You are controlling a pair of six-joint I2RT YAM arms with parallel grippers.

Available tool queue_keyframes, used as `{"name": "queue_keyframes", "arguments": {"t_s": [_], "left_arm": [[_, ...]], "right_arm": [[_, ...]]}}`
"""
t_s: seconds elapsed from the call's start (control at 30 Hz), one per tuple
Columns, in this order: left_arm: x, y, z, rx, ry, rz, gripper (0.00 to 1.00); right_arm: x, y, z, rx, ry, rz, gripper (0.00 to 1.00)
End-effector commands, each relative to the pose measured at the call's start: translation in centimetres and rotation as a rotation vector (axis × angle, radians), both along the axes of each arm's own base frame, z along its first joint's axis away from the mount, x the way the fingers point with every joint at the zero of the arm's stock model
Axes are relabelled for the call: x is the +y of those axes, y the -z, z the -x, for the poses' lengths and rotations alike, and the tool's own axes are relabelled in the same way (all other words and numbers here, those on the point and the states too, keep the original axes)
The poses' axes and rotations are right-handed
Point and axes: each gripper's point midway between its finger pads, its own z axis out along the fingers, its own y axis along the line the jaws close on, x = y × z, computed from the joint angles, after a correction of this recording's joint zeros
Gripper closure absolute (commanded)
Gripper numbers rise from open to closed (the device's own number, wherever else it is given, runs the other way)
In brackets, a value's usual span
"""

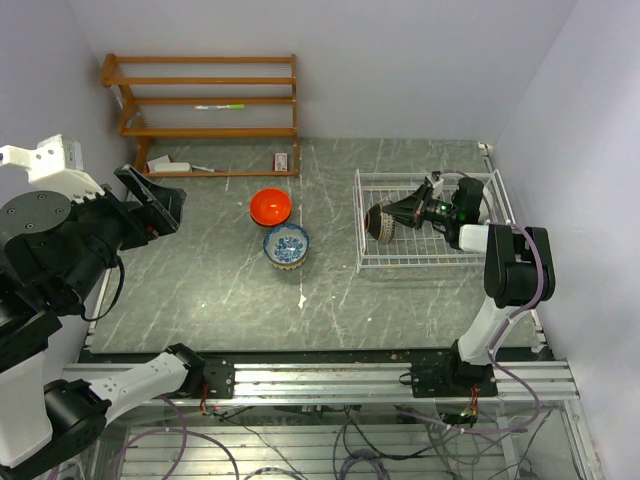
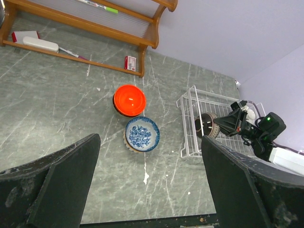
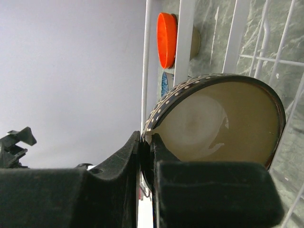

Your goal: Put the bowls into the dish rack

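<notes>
The right gripper (image 1: 405, 213) is pinching the rim of a dark bowl (image 1: 380, 222), one finger inside and one outside, jaws nearly closed on the thin wall. The bowl is standing on edge inside the dish rack (image 1: 420, 264), at its left end. Its mouth is facing right, toward the gripper, and its foot is pointing left toward the other bowls, so its axis is lying roughly level. It is showing a brown-black outside with a band of pale dots under the rim and a smooth cream inside. Whether it is resting on the wires I cannot tell.

An orange bowl (image 1: 270, 207) and a blue-and-white bowl (image 1: 286, 244) are sitting upright on the table (image 1: 200, 290), just beside each other. The left gripper (image 1: 150, 205) is hanging open, holding nothing.
</notes>
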Motion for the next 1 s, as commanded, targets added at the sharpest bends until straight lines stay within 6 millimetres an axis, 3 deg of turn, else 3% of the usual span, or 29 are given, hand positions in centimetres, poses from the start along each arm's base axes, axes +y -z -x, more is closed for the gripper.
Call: {"name": "queue_keyframes", "arguments": {"t_s": [0.0, 0.23, 0.53, 0.97], "left_arm": [[-0.2, -0.7, -0.3, -0.022, 0.005, -0.007, 0.01], [-0.1, -0.8, -0.4, -0.020, -0.001, -0.016, 0.01], [-0.8, -0.6, -1.0, -0.014, 0.013, -0.021, 0.01], [-0.9, -0.3, -0.9, -0.021, 0.019, 0.000, 0.01]], "right_arm": [[-1.4, 2.7, -0.8, 0.045, 0.049, 0.011, 0.94], [-3.4, 4.4, -0.8, 0.093, 0.098, 0.028, 0.80], [-5.7, 5.1, -1.5, 0.098, 0.142, 0.099, 0.67], [-8.0, 5.5, -2.3, 0.128, 0.194, 0.280, 0.60]]}}
